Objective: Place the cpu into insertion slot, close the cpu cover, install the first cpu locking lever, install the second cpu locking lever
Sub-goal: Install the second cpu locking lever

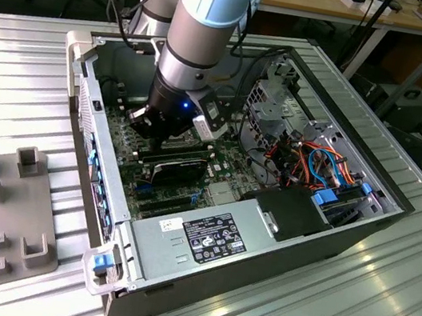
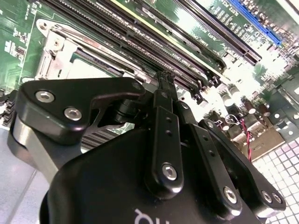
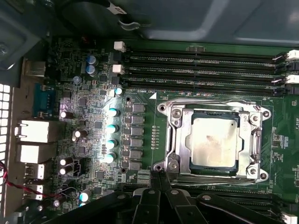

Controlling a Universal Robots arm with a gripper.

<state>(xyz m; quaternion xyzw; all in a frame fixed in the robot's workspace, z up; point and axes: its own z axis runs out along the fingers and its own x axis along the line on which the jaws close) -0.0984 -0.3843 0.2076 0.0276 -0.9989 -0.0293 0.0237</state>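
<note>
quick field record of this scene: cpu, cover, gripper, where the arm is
cpu: seated in the slot, silver top face showing
cover: down around the cpu, its window framing the chip
gripper: fingers together, tips at the socket's edge beside the cover, holding nothing visible
arm: reaching down into the open case over the green board
memory slots: long black rows beside the socket

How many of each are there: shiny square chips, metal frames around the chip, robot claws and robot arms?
cpu: 1
cpu cover: 1
claw: 1
robot arm: 1
Total: 4
</note>
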